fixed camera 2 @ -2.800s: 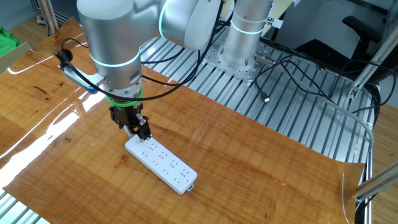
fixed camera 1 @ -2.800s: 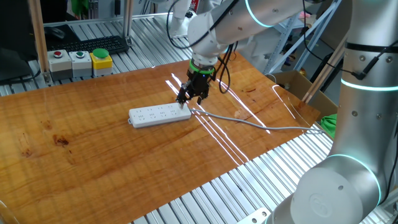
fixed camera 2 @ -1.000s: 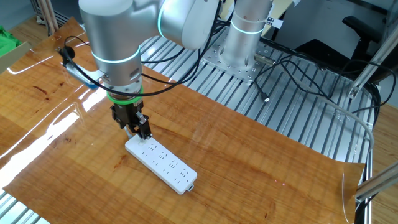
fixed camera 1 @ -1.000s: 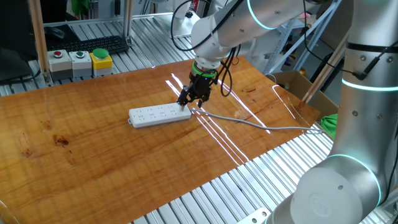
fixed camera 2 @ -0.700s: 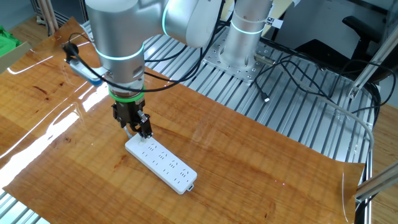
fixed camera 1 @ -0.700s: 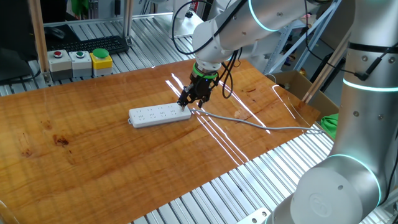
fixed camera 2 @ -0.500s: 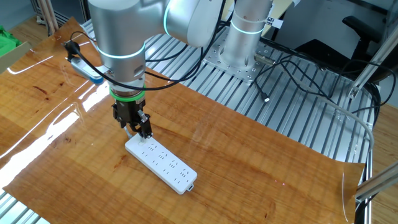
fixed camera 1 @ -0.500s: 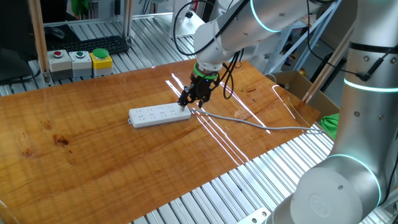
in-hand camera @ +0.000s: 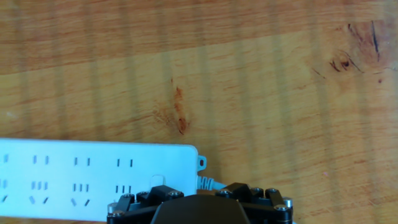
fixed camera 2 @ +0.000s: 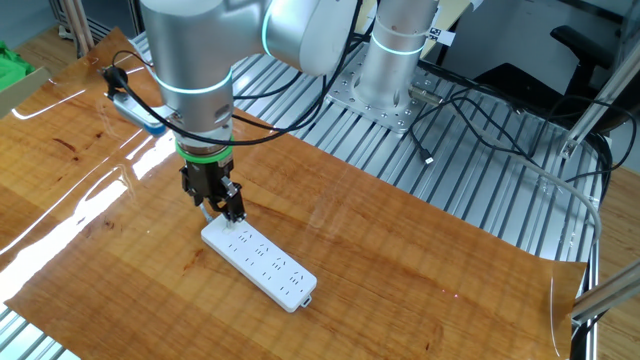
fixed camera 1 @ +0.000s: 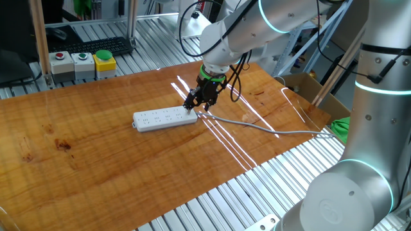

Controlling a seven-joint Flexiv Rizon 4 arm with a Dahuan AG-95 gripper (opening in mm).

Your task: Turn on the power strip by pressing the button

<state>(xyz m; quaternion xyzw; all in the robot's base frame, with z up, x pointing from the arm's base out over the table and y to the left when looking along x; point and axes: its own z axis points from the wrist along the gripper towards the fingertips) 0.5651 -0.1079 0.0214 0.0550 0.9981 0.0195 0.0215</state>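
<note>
The white power strip (fixed camera 1: 165, 119) lies flat on the wooden table, its thin grey cable (fixed camera 1: 257, 126) running off to the right. It also shows in the other fixed view (fixed camera 2: 262, 259) and the hand view (in-hand camera: 81, 177). My gripper (fixed camera 1: 194, 104) points down at the strip's cable end, its tips at or just above the strip (fixed camera 2: 232, 213). In the hand view the pale button (in-hand camera: 158, 180) shows at the strip's end, partly hidden by the gripper's dark body. No view shows the fingertips clearly.
Red (fixed camera 1: 60, 61), green (fixed camera 1: 82, 59) and yellow-based green (fixed camera 1: 104, 59) pushbutton boxes stand at the table's far left edge. A cardboard box (fixed camera 1: 308, 86) and a green item (fixed camera 1: 340, 127) sit off the right edge. The arm's base (fixed camera 2: 395, 60) stands at the table's near right.
The arm's wrist has shifted slightly above the strip. The gripper stays at the cable end. The strip has not moved.
</note>
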